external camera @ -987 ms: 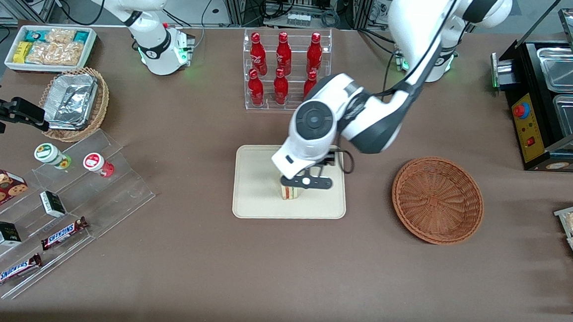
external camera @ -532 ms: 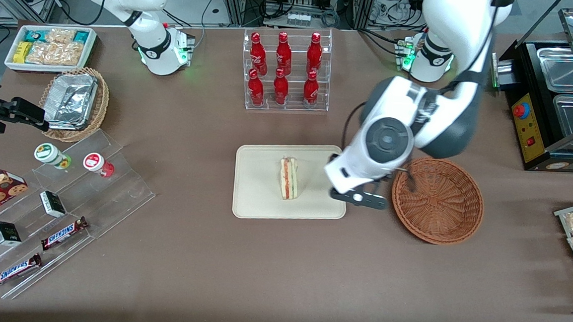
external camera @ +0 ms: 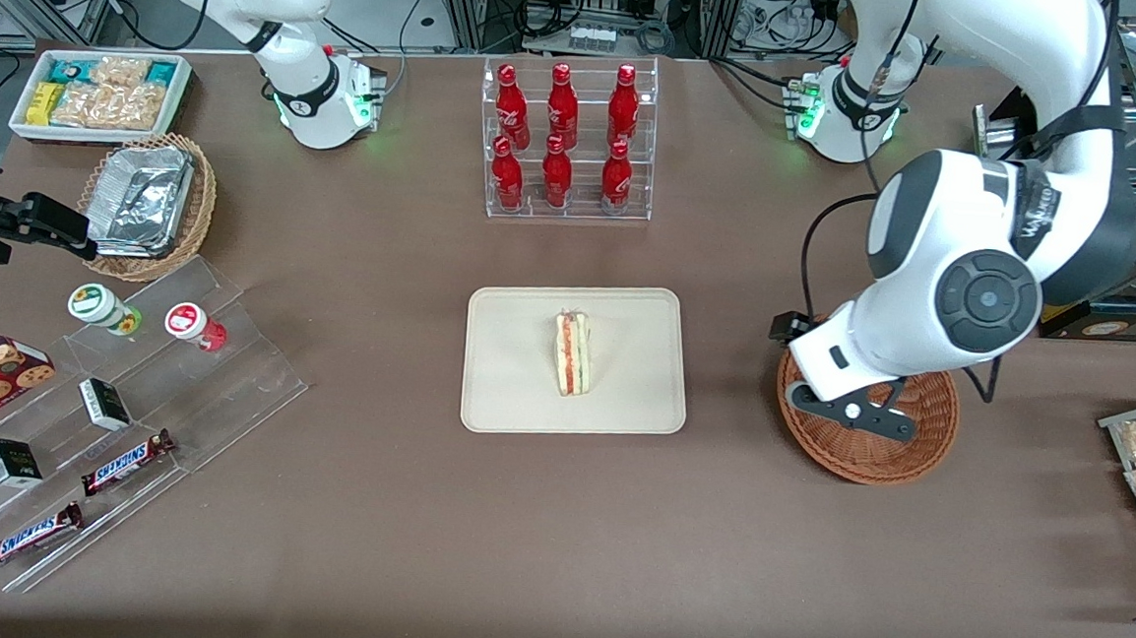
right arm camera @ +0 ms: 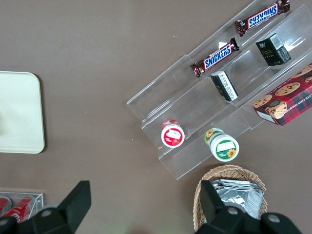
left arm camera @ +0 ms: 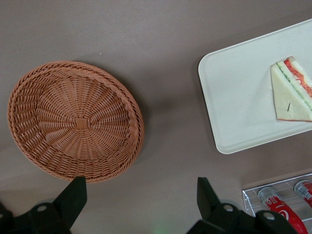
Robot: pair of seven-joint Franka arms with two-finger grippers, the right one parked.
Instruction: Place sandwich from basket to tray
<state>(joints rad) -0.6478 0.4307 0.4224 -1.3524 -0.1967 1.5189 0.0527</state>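
The sandwich [external camera: 571, 353] [left arm camera: 292, 88], a tan wedge with red, white and green layers, lies on the cream tray [external camera: 504, 394] [left arm camera: 234, 97] at the table's middle. The reddish-brown wicker basket [external camera: 875, 456] [left arm camera: 75, 121] sits beside the tray toward the working arm's end, with nothing in it. My left gripper [external camera: 853, 411] [left arm camera: 141, 195] hangs above the basket, open, with nothing between its fingers [left arm camera: 73, 195].
A clear rack of red bottles [external camera: 564, 141] stands farther from the front camera than the tray. A tan basket of foil trays [external camera: 151, 200], a white snack bin [external camera: 99, 93] and a clear tiered stand with candy bars [external camera: 119, 400] lie toward the parked arm's end. A black appliance [external camera: 1098, 194] stands near the working arm's base.
My gripper rose from above the sandwich on the tray, then swung away sideways to above the basket. The sandwich stays on the tray.
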